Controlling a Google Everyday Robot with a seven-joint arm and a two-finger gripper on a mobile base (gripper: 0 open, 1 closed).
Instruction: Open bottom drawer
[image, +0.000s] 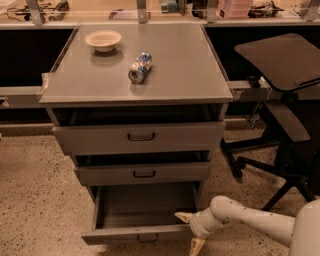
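Our gripper is parked at the right end of the bottom drawer, fingers spread either side of its front lip, so the already pulled-out drawer stretches off to the left.

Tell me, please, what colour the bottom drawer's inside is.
The bottom drawer is grey inside, in the camera view; the hand is at its front right corner.
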